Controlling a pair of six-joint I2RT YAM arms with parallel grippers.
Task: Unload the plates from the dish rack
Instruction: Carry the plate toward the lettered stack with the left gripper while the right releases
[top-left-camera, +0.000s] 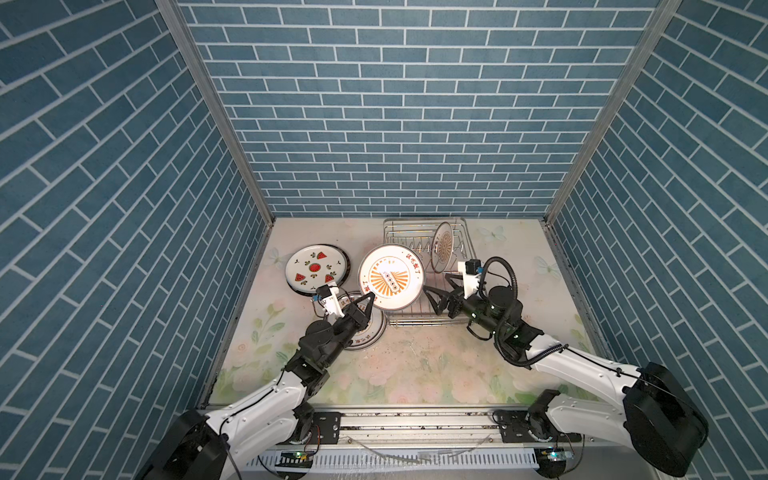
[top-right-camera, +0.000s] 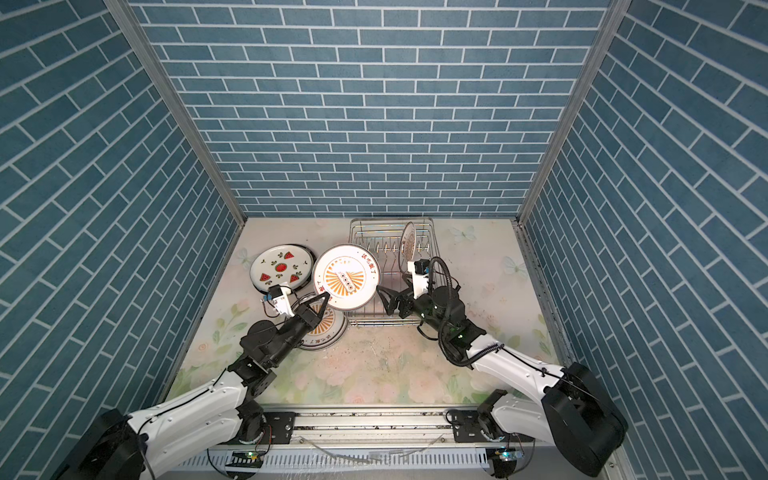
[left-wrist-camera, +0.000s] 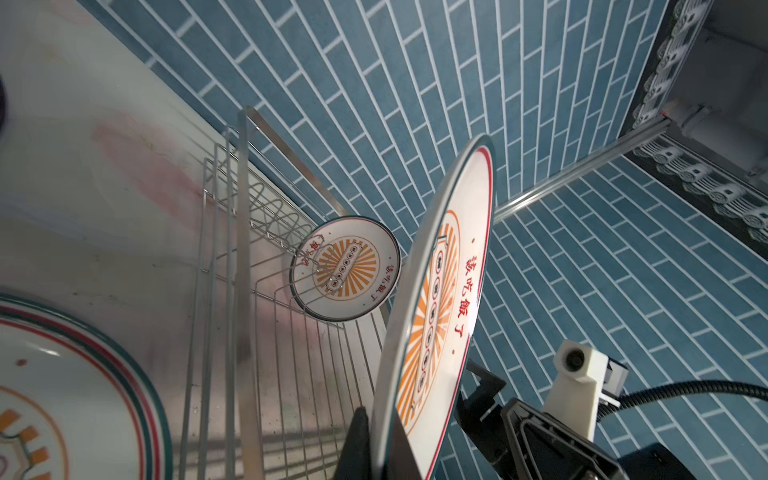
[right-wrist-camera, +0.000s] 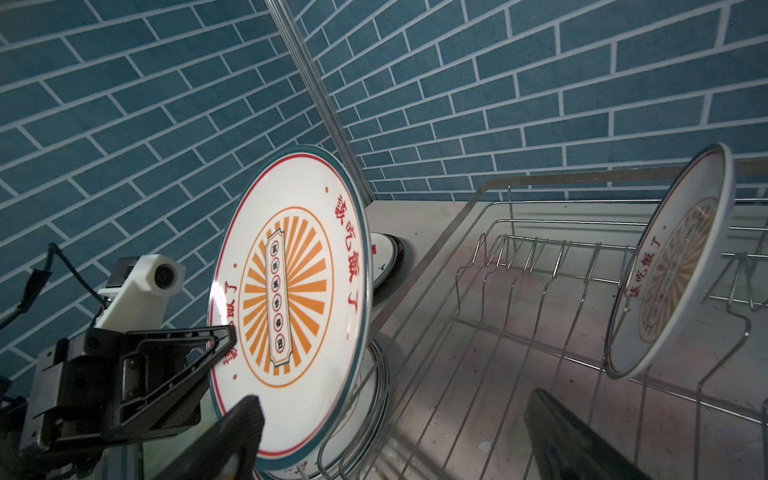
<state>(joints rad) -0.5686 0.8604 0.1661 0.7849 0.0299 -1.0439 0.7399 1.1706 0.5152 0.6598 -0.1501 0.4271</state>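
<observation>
My left gripper (top-left-camera: 371, 296) is shut on the rim of an orange-sunburst plate (top-left-camera: 390, 277), holding it tilted in the air at the left edge of the dish rack (top-left-camera: 428, 237). In the left wrist view the jaws pinch that plate (left-wrist-camera: 440, 316) edge-on. One more sunburst plate (top-left-camera: 444, 245) stands upright among the rack's prongs at its far right. My right gripper (right-wrist-camera: 392, 407) is open over the rack's near end with nothing between its fingers, just right of the held plate (right-wrist-camera: 291, 299).
A watermelon plate (top-left-camera: 316, 268) lies on a dark-rimmed plate at the table's far left. Another sunburst plate (top-left-camera: 368, 332) lies flat under my left wrist. Blue brick walls close in the floral table (top-left-camera: 415, 365) on three sides.
</observation>
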